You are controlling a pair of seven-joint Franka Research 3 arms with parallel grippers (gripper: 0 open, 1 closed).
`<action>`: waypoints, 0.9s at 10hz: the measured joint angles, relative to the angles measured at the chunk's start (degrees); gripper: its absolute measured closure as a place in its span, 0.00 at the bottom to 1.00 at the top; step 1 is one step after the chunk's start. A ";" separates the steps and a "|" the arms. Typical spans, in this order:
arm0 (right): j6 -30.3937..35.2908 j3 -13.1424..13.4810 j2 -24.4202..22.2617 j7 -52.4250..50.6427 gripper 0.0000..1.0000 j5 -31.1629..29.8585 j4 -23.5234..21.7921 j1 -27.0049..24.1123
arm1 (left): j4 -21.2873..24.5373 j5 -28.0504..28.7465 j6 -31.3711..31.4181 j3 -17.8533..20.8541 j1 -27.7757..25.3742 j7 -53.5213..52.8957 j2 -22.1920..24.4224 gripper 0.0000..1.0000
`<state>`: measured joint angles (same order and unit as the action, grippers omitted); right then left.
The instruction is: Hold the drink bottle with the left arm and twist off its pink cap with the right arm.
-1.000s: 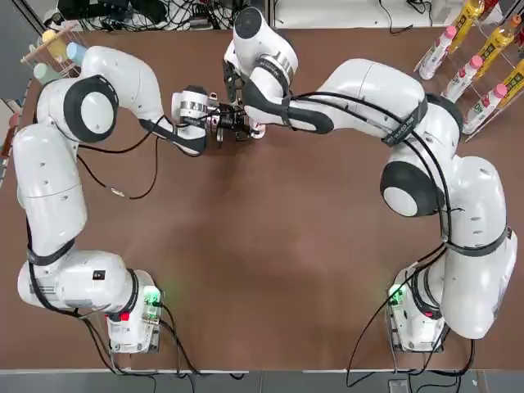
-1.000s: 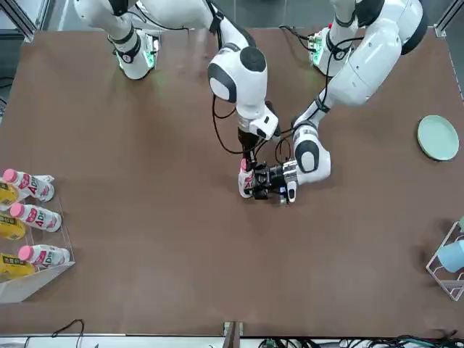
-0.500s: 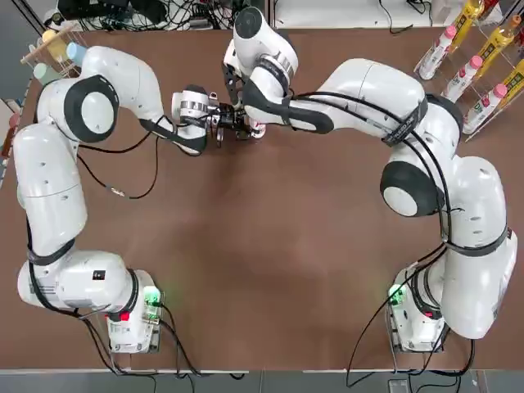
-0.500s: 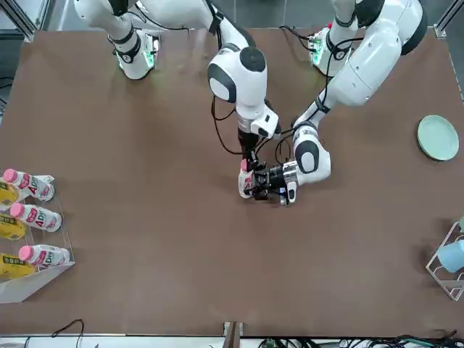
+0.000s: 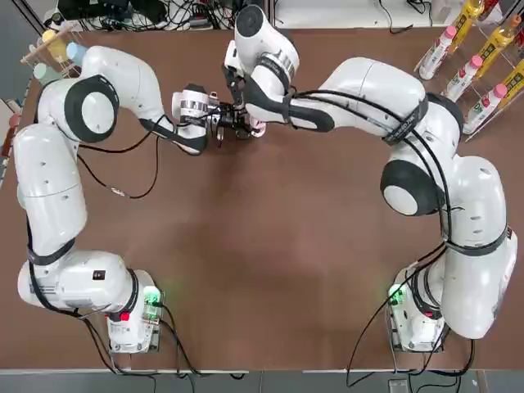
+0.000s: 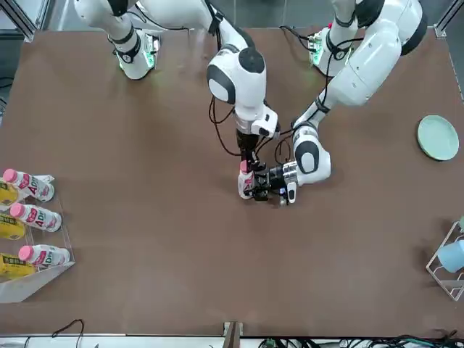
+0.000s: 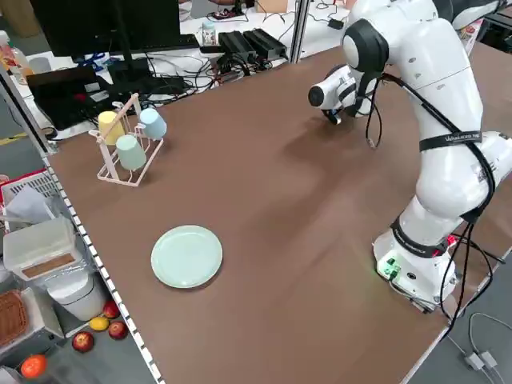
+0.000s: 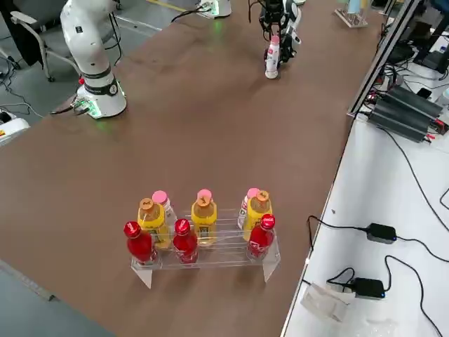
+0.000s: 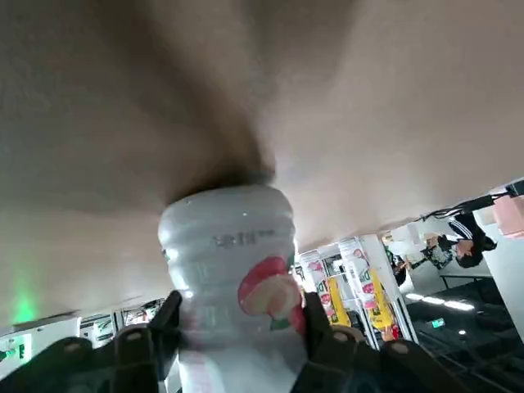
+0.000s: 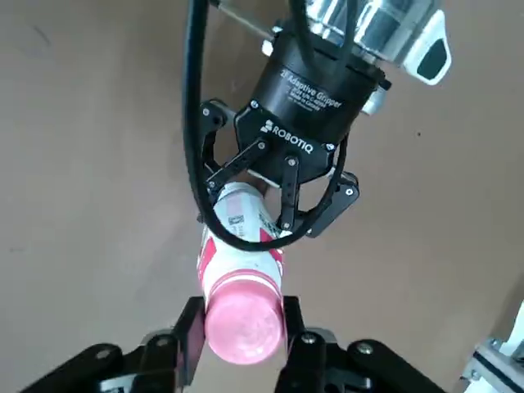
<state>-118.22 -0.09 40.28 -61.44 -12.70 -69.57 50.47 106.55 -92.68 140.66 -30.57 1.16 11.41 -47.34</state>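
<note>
The drink bottle (image 6: 246, 185) stands upright on the brown table (image 6: 145, 239), far middle from the arm bases. My left gripper (image 6: 262, 181) reaches in sideways and is shut on the bottle's body (image 9: 233, 270), with its fingers (image 9: 316, 326) pressed on both sides. The pink cap (image 10: 243, 323) sits on top of the bottle (image 10: 236, 214). My right gripper (image 10: 243, 329) comes straight down over it, its fingers (image 10: 190, 329) closed against the cap's sides. In the top view the right wrist covers most of the bottle (image 5: 256, 128).
A clear rack of yellow, red and pink-capped bottles (image 8: 203, 232) stands at the table's far right corner (image 5: 479, 57). A cup rack (image 7: 128, 140) sits at the far left, with a green plate (image 6: 438, 137) nearer on the left side.
The right wrist has turned and shifted slightly above the bottle. The bottle and the left gripper have stayed where they were.
</note>
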 joint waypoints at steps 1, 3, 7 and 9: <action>-0.01 0.01 0.00 -1.37 0.57 -0.05 0.00 -0.05 | -0.10 -0.01 0.01 -0.01 0.02 0.09 -0.06 0.38; -0.02 -0.07 0.00 -2.96 0.57 -1.14 -0.01 0.00 | -0.28 -0.07 0.03 -0.02 0.03 0.12 -0.11 0.38; 0.02 -0.42 0.01 -4.77 0.55 -6.01 -0.06 0.29 | -0.87 -0.56 0.12 -0.03 0.05 0.29 -0.14 0.38; -0.54 0.23 0.29 -4.82 0.27 -6.70 -0.06 -0.50 | -0.49 -0.56 0.04 -0.58 0.17 -0.29 -0.14 0.38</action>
<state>-118.76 0.14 40.58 -66.25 -19.40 -69.63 49.98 106.06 -93.24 140.70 -31.15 1.33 11.12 -47.48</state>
